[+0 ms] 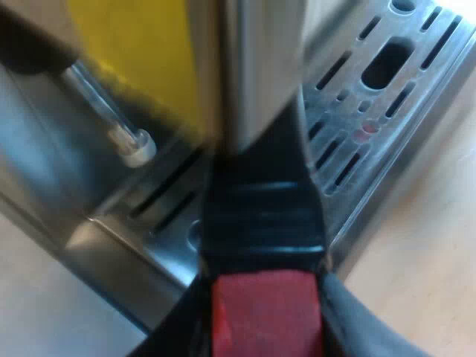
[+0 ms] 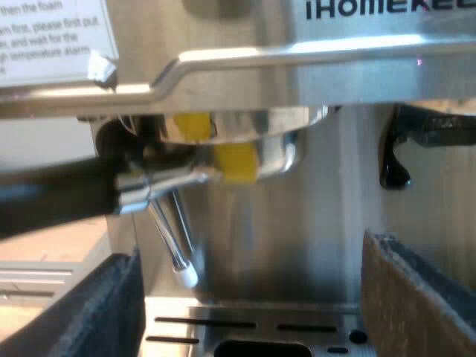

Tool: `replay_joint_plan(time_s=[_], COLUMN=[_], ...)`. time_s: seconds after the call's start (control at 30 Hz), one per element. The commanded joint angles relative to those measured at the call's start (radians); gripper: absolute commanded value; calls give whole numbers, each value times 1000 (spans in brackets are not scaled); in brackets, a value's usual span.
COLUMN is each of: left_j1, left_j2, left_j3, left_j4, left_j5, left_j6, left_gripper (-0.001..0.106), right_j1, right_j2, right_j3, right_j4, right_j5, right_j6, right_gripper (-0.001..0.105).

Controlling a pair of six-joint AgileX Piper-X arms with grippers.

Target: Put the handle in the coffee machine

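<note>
While the left fingers are pressing narrowly on either side of its red end, the metal holder with the dark, red-tipped handle is reaching away from them, its long axis running from the near red tip to the silver head at the far end. That head is sitting up under the brew head of the stainless-steel espresso machine. In the right wrist view the handle is sticking out sideways across the machine's front, so the holder is probably seated but still waiting for a locking turn. The left arm is the nearer one, already gripping. The coming move is likely hinging on swinging the near end around the upright axis through the head.

The thin metal steam wand with a white tip is hanging just beside the holder, in the likely sweep path. The slotted steel drip tray is lying below, resting on the pale wooden tabletop.

The right fingers are standing wide apart, holding nothing, facing the machine's front over the tray.
</note>
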Motion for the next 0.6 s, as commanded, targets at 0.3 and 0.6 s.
replay_joint_plan(time_s=[0.3, 0.6], left_j1=[5, 29], left_j2=[-32, -32], left_j3=[-81, -81], left_j4=[-180, -70], left_j5=[107, 107], left_j6=[-66, 42], left_gripper=[1, 1], right_j1=[-19, -91], right_j2=[-7, 1], right_j3=[-10, -10], right_j4=[84, 79], right_j5=[-64, -170], right_j6=[6, 6], right_gripper=[63, 63])
